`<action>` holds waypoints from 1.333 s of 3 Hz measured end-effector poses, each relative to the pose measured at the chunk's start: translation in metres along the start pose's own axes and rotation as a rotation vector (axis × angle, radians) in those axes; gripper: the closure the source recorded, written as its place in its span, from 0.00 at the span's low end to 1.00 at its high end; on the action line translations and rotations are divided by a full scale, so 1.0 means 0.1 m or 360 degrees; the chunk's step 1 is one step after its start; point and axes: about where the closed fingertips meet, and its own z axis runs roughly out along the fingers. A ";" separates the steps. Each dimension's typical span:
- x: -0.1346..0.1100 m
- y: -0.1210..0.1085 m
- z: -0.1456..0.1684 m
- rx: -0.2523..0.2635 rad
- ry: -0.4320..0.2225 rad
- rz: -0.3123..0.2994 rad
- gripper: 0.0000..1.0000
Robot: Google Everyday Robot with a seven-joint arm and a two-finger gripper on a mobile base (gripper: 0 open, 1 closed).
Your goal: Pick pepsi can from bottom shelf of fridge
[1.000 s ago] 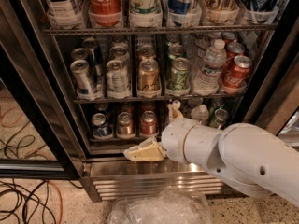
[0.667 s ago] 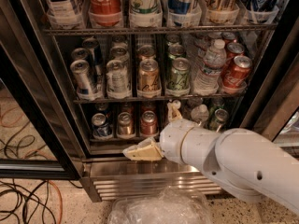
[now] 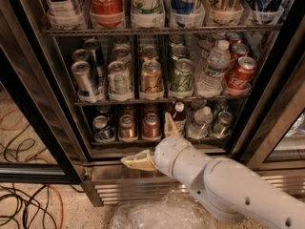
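Observation:
The pepsi can [image 3: 102,128], dark blue with a silver top, stands at the left front of the bottom shelf [image 3: 110,142] of the fridge [image 3: 44,97]. Beside it on the right are a copper-brown can [image 3: 127,127] and a reddish can [image 3: 151,126]. My gripper [image 3: 145,138] is open in front of the shelf's lower edge. One tan finger [image 3: 137,161] points left below the cans, the other [image 3: 169,125] points up to the right of the reddish can. It holds nothing and is right of and below the pepsi can.
Small bottles [image 3: 199,123] and a green can [image 3: 221,123] fill the shelf's right side. Taller cans and bottles sit on the racks above. The steel slatted base [image 3: 107,187] is below. A clear plastic bag [image 3: 152,214] and cables [image 3: 24,204] lie on the floor.
The gripper and arm have shifted slightly left and down; the fingers stay spread the same way. The cans have not moved.

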 end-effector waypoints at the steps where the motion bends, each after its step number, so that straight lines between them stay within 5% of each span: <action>1: 0.20 0.11 0.17 0.0025 -0.0072 0.0006 0.00; 3: 0.59 0.29 0.46 0.0061 -0.0148 0.0131 0.00; 4: 0.91 0.47 0.75 0.0047 -0.0055 0.0127 0.00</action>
